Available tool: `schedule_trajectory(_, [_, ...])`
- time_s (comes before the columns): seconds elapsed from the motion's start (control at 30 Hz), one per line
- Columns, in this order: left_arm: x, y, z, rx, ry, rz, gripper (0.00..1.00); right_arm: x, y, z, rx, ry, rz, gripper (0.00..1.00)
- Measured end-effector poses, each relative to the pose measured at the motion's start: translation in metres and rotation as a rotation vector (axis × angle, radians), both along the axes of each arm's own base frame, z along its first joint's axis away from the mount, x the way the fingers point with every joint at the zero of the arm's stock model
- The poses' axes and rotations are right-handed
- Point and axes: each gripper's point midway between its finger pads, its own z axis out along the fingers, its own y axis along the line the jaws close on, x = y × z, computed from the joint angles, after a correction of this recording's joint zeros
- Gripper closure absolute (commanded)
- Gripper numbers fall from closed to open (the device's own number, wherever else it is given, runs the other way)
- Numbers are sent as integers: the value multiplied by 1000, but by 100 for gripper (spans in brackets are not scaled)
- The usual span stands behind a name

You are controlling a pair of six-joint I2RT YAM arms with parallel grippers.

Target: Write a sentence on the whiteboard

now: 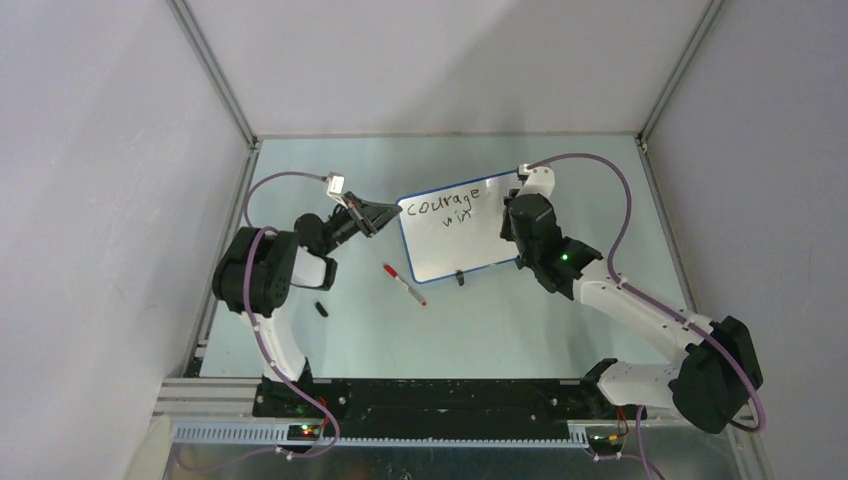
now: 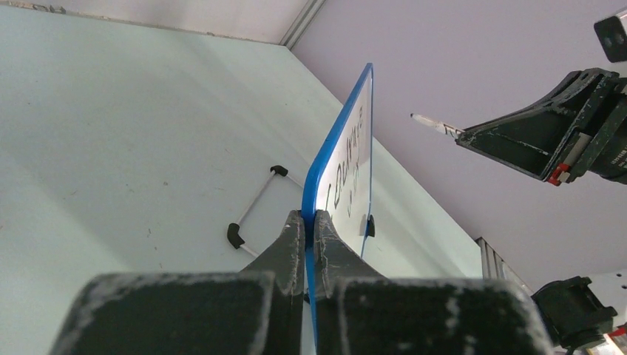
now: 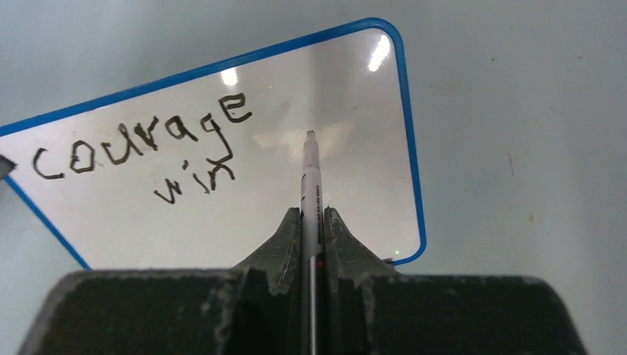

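Small blue-rimmed whiteboard (image 1: 460, 240) propped mid-table, pinched between two arms.
The left gripper (image 2: 310, 222) is clamped on its left edge. The right gripper (image 3: 312, 218) clenches a slim white marker pen (image 3: 310, 174), its tip just off the board, right of the black handwritten words (image 3: 140, 148) "courage win".

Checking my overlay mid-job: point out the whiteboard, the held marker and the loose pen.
whiteboard (image 3: 222, 214), right wrist view, bare white face
held marker (image 3: 310, 177), right wrist view, white barrel
loose pen (image 1: 405, 286), top external view, mid-barrel
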Motion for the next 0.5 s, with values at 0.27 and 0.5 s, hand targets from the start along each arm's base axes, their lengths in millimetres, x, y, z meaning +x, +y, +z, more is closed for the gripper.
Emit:
schedule_trajectory(0.27, [-2,0,1,-12,12,15,100,-6,13,5,56,10,88,100])
schedule_trajectory(0.5, [-3,-1,4,-8,-2,14,100,-10,25,3,74,30,158,100])
